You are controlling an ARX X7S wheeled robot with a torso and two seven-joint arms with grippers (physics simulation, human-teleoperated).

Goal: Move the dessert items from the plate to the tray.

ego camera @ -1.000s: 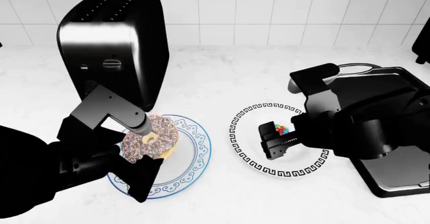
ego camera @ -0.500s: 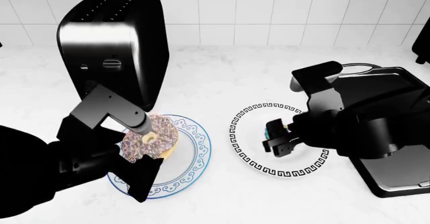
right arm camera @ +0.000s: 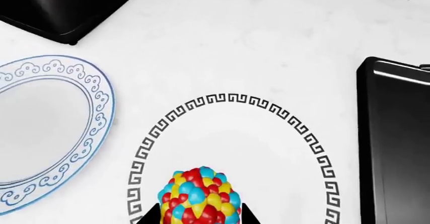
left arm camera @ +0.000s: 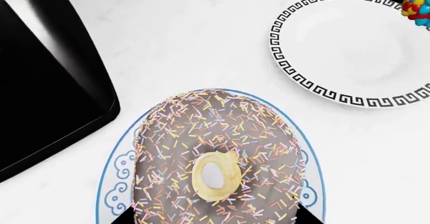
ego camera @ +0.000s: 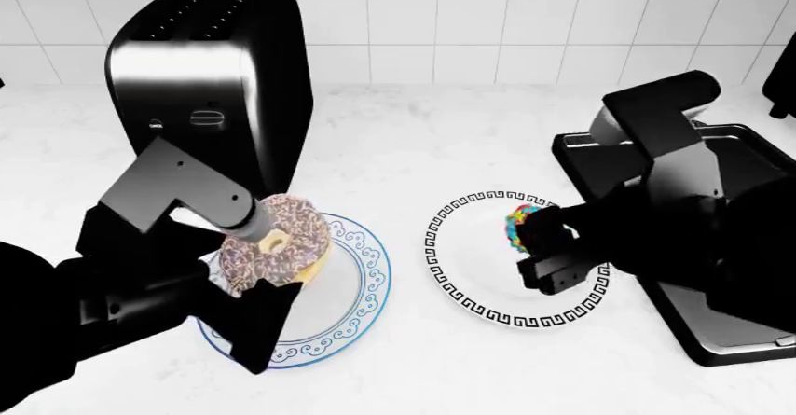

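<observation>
The chocolate-iced donut with pale sprinkles is clamped in my left gripper, held tilted just over the blue-patterned plate. My right gripper is shut on the lump of red, blue and yellow candies, raised above the black key-pattern plate. The black tray lies to the right, mostly hidden behind my right arm in the head view.
A tall black toaster stands right behind the blue plate, close to my left arm. White tiled wall runs along the back of the marble counter. The candy lump shows at the edge of the left wrist view.
My right gripper closed on the candy lump and lifted it off the key-pattern plate, the arm rising. The left gripper raised the donut slightly.
</observation>
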